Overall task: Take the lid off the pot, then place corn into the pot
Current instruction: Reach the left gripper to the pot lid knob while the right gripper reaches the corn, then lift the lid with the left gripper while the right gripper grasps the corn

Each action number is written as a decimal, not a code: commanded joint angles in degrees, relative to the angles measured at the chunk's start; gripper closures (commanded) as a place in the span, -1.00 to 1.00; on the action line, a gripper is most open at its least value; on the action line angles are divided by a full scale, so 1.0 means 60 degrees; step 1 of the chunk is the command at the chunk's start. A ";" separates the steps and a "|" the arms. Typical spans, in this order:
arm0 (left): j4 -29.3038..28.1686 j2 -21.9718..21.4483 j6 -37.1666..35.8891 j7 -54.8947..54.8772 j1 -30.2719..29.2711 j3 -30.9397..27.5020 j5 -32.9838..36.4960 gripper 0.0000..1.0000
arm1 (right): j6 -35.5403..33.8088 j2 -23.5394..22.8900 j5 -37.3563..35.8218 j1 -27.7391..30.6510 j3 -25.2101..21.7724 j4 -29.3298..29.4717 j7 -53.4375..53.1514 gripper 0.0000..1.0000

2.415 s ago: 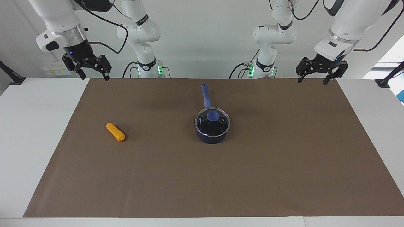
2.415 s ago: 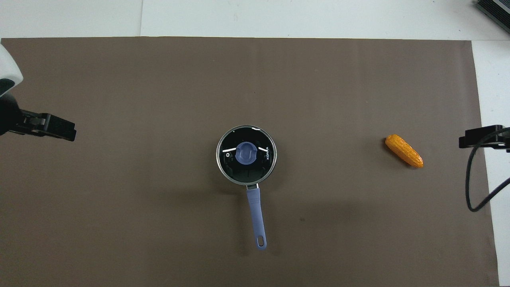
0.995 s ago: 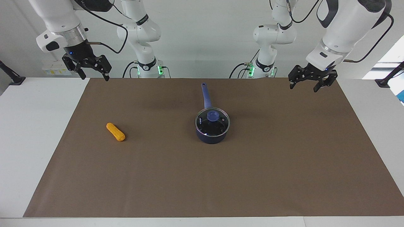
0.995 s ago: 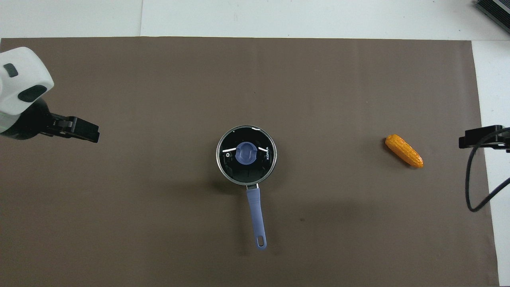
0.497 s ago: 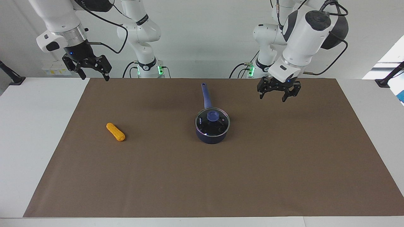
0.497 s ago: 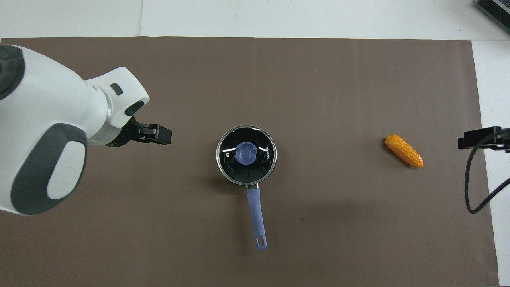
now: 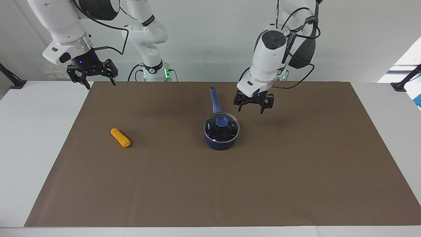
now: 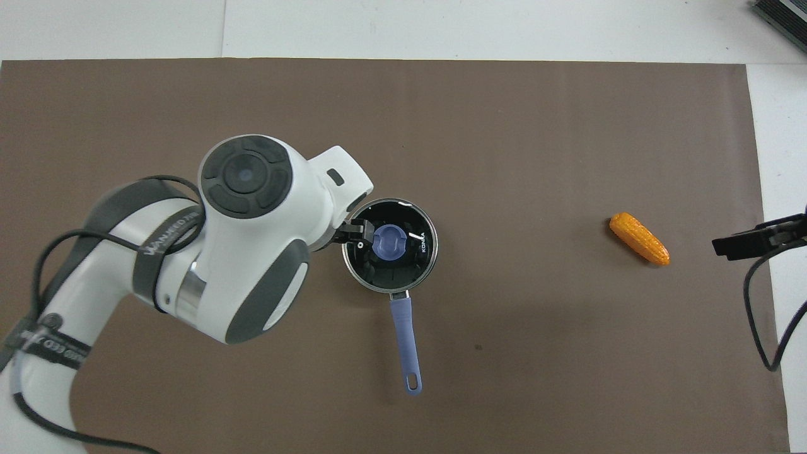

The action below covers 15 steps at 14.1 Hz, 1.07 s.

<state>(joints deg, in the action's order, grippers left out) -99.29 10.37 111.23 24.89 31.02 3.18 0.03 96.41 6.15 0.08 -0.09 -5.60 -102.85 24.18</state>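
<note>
Worktop (image 7: pixel 296 184): covered by a brown mat.
Pot (image 7: pixel 220 142): dark navy, mid-mat, its lighter-blue handle (image 8: pixel 404 343) pointing toward the robots.
Lid (image 7: pixel 213 129): clear glass, metal rim, blue knob, seated on the pot.
Corn (image 7: pixel 120 137): orange-yellow cob lying well apart from the pot, toward the right arm's end.
Left hand (image 7: pixel 251 107): raised just beside the pot, fingers spread, holding nothing.
Right hand (image 7: pixel 97 80): starting to move over the mat's side edge, fingers spread, well apart from the pot.

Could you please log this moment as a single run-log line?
left end effector: open, in air beside pot | lid: on pot | corn: on table, untouched | right end effector: open, starting to move
</note>
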 commanded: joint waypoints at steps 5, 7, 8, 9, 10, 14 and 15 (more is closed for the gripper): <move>0.0346 0.1215 0.1032 0.1754 0.1319 -0.0164 0.0596 -1.00 | 0.2546 -0.1723 0.0176 0.0381 0.0054 -0.1241 0.3891 -1.00; 0.0332 0.1216 0.1077 0.1755 0.1319 -0.0164 0.0596 -1.00 | 0.3424 -0.2208 0.0176 0.0396 0.0054 -0.1577 0.4566 -1.00; 0.0332 0.1231 0.1091 0.1755 0.1305 -0.0163 0.0582 -1.00 | 0.3777 -0.2414 0.0176 0.0396 0.0054 -0.1810 0.4845 -1.00; 0.0332 0.1231 0.1149 0.1755 0.1305 -0.0163 0.0581 -1.00 | 0.4201 -0.2532 0.0176 0.0468 0.0054 -0.2088 0.5094 -1.00; 0.0346 0.1245 0.1237 0.1755 0.1290 -0.0163 0.0581 -1.00 | 0.4567 -0.2649 0.0176 0.0628 0.0054 -0.2338 0.5343 -1.00; 0.0683 0.1699 0.1062 0.1770 0.1334 -0.0178 0.0727 -1.00 | 0.5228 -0.3395 0.0191 0.0688 0.0068 -0.2589 0.5463 -1.00; 0.0683 0.1699 0.1091 0.1770 0.1334 -0.0178 0.0713 -1.00 | 0.5303 -0.3455 0.0191 0.0689 0.0069 -0.2604 0.5463 -1.00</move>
<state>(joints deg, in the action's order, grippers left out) -97.27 19.29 117.94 34.40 38.21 2.73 2.89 126.24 -13.69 0.12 3.35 -5.67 -117.73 54.93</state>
